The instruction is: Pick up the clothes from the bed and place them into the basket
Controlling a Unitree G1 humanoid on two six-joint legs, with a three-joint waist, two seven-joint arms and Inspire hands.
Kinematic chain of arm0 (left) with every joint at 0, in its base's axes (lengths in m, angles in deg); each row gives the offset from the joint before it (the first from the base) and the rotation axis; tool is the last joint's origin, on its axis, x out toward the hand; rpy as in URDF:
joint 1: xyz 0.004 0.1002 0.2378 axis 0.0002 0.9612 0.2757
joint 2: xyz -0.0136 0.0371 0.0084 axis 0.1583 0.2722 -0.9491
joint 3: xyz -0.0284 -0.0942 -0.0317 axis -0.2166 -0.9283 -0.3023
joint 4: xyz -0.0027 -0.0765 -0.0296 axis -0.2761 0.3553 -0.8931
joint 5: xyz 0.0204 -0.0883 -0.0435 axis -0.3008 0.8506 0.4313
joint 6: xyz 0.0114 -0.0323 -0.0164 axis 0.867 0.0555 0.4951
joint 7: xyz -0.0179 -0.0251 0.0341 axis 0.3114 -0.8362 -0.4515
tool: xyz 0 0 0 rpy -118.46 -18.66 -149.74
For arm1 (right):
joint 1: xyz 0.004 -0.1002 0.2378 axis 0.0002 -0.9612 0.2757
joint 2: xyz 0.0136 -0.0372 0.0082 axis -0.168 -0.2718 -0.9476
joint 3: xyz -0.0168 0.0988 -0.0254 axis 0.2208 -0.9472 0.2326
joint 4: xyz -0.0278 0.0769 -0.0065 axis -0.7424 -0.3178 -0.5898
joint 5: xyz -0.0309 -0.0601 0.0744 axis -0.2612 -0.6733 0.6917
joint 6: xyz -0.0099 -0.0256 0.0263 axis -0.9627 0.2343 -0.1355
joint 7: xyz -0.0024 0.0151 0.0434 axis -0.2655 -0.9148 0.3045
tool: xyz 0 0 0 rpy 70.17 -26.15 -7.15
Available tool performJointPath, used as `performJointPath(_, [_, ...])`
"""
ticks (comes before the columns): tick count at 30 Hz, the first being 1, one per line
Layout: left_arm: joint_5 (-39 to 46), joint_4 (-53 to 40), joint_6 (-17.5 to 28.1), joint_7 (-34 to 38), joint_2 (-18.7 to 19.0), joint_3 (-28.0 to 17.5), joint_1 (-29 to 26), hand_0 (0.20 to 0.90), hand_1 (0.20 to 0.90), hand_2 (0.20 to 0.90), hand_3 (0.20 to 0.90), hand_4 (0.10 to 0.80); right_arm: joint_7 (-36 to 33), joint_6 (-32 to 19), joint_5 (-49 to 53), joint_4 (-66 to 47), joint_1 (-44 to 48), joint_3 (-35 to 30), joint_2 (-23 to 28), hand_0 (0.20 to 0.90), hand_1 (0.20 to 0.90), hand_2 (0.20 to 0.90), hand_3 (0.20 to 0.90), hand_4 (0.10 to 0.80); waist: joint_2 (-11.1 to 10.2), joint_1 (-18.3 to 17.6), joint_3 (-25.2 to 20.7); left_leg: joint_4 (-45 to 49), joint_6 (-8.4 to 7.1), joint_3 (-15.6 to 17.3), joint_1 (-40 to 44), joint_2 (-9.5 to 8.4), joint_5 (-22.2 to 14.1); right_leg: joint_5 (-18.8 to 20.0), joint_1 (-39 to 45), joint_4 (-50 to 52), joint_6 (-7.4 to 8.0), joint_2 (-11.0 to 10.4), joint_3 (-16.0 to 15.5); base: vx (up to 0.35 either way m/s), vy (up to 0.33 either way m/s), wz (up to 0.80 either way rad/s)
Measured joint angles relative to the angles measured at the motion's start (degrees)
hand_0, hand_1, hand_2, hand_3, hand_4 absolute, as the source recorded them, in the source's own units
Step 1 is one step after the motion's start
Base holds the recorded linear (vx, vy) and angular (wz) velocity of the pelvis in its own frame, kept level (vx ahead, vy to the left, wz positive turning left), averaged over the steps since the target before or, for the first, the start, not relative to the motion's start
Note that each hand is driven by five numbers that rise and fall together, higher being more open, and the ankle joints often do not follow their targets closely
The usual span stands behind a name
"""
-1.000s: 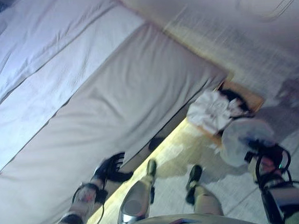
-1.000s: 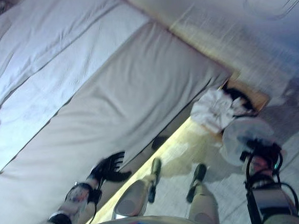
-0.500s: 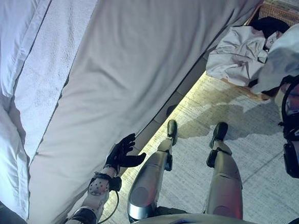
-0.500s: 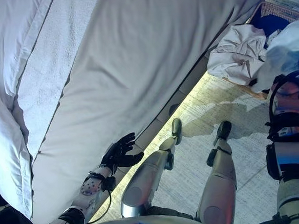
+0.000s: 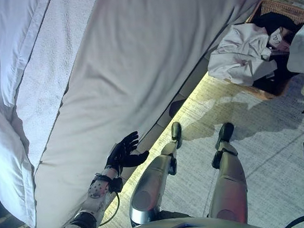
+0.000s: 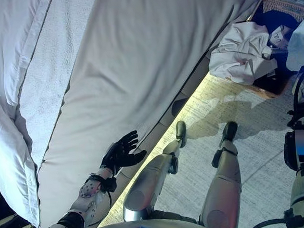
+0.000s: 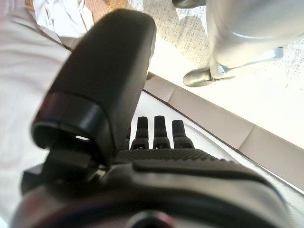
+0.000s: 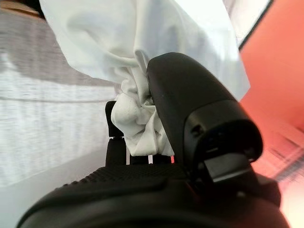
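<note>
A white garment (image 8: 142, 47) is bunched in the right hand (image 8: 190, 118), thumb and fingers curled on it, beside a wicker basket (image 5: 285, 10) holding white and dark clothes (image 5: 241, 50). The left hand (image 5: 122, 153) hangs with fingers spread beside the bed (image 5: 137, 57).

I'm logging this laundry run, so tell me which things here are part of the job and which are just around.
Job:
white garment, gripped in right hand
basket, already holding white clothes
bed

Just around:
left hand, empty
rug
</note>
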Motion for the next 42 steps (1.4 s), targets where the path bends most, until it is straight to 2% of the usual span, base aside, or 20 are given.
performJointPath(2, [0.9, -0.9, 0.0, 0.1, 0.5, 0.0, 0.0, 0.900, 0.900, 0.900, 0.900, 0.800, 1.9, 1.6, 0.5, 0.3, 0.6, 0.4, 0.0, 0.900, 0.900, 0.900, 0.900, 0.800, 0.0, -0.2, 0.0, -0.3, 0.02, 0.0, -1.4, -0.04, 0.6, 0.0, -1.9, 0.8, 0.00, 0.0, 0.2, -0.056, -0.082, 0.01])
performJointPath(7, [1.1, -1.6, 0.1, 0.1, 0.7, 0.0, 0.0, 0.900, 0.900, 0.900, 0.900, 0.800, 5.4, 1.9, 1.0, -0.1, 1.5, 3.5, -0.1, 0.900, 0.900, 0.900, 0.900, 0.800, 0.0, 0.0, 0.0, -0.6, -0.30, 0.0, -3.3, 0.23, 1.2, 0.0, -4.0, 1.1, 0.00, 0.2, 0.1, -0.015, -0.029, 0.01])
performJointPath(13, [1.2, -1.5, 0.1, -1.1, 1.0, -0.1, 0.0, 0.900, 0.900, 0.900, 0.900, 0.800, 10.5, 1.7, 0.8, -7.1, 1.5, 5.1, -0.2, 0.900, 0.900, 0.900, 0.900, 0.800, 0.0, -0.2, 0.0, -0.7, -0.27, 0.0, -3.2, 0.23, 1.2, 0.1, -4.0, 1.1, -0.20, 0.2, 0.2, 0.000, 0.000, 0.00])
performJointPath(20, [2.4, -1.4, 0.0, -3.4, 1.0, -0.6, 0.0, 0.900, 0.900, 0.900, 0.900, 0.800, 21.9, 1.1, 0.9, -13.5, -2.2, 6.1, -1.5, 0.900, 0.900, 0.900, 0.900, 0.800, 0.0, -0.2, 0.0, -0.8, -0.27, -0.1, -1.3, 0.45, 1.2, 0.2, -1.8, 0.7, -0.27, 0.5, 0.0, 0.017, -0.013, 0.01])
performJointPath(23, [2.8, -1.0, 0.0, -3.9, 1.0, -1.0, 0.1, 0.900, 0.900, 0.900, 0.900, 0.800, 25.7, -0.7, 1.8, -16.0, -9.9, 5.4, -4.9, 0.900, 0.900, 0.900, 0.900, 0.800, -0.1, -0.3, 0.1, -1.9, -0.28, -0.2, 2.1, 0.97, 1.2, 0.2, 1.9, -0.8, -0.27, 1.1, -0.5, 0.063, -0.043, -0.01])
performJointPath(29, [2.2, -0.1, -0.5, -3.3, 1.0, -2.6, -0.2, 0.900, 0.900, 0.900, 0.900, 0.800, 28.2, -5.5, 6.0, -16.6, -23.2, 0.9, -14.3, 0.900, 0.900, 0.900, 0.900, 0.800, -0.5, -2.4, 0.4, -2.8, -0.47, -1.9, 5.8, 1.89, 1.0, 0.2, 7.6, -3.5, -0.27, 1.9, -2.6, 0.055, -0.088, 0.08])
performJointPath(31, [0.3, 0.9, -1.7, -2.5, 1.1, -3.3, -0.4, 0.900, 0.900, 0.900, 0.900, 0.800, 29.8, -7.2, 7.1, -15.1, -28.4, 0.8, -18.9, 0.900, 0.900, 0.900, 0.900, 0.800, -1.5, -3.3, 0.9, -3.6, -0.50, -2.1, 8.6, 3.01, 0.6, 0.3, 11.5, -6.0, -0.44, 3.3, -3.3, 0.084, -0.143, -0.04])
performJointPath(34, [-1.8, 1.5, -3.0, -1.5, 1.1, -3.6, -0.7, 0.900, 0.900, 0.900, 0.900, 0.800, 32.2, -9.5, 9.3, -12.8, -32.7, 1.0, -22.6, 0.900, 0.900, 0.900, 0.900, 0.800, -3.1, -3.6, 0.7, -4.2, -0.90, -2.3, 10.9, 4.21, 0.2, 0.9, 14.9, -9.0, -0.68, 4.4, -3.9, 0.089, -0.095, -0.05])
performJointPath(38, [-6.3, 6.9, -4.4, 0.4, 0.6, -4.9, -0.5, 0.900, 0.900, 0.900, 0.900, 0.800, 37.0, -13.3, 11.8, -7.9, -40.3, 0.9, -29.7, 0.900, 0.900, 0.900, 0.900, 0.800, -8.7, -4.1, -2.8, -6.4, -1.99, -2.0, 16.4, 6.58, -0.7, 3.0, 22.9, -16.9, -1.06, 7.8, -4.6, 0.159, -0.031, -0.12])
performJointPath(40, [-7.9, 9.6, -4.8, 1.2, 0.4, -5.3, 0.4, 0.900, 0.900, 0.900, 0.900, 0.800, 38.3, -13.8, 12.2, -6.4, -44.0, 1.0, -32.4, 0.900, 0.900, 0.900, 0.900, 0.800, -11.6, -4.6, -6.9, -6.9, -2.19, -1.7, 17.6, 7.20, -1.2, 3.7, 24.7, -19.4, -1.40, 8.8, -4.6, 0.123, 0.023, -0.10])
performJointPath(42, [-9.4, 11.8, -5.4, 1.5, -0.2, -5.7, 0.5, 0.900, 0.900, 0.900, 0.900, 0.800, 39.4, -14.4, 12.4, -4.8, -46.6, 1.0, -34.1, 0.900, 0.900, 0.900, 0.900, 0.800, -13.3, -4.9, -8.8, -7.2, -2.17, -1.6, 20.3, 7.41, -1.4, 4.1, 28.2, -21.5, -1.94, 9.3, -4.7, 0.123, 0.052, -0.01])
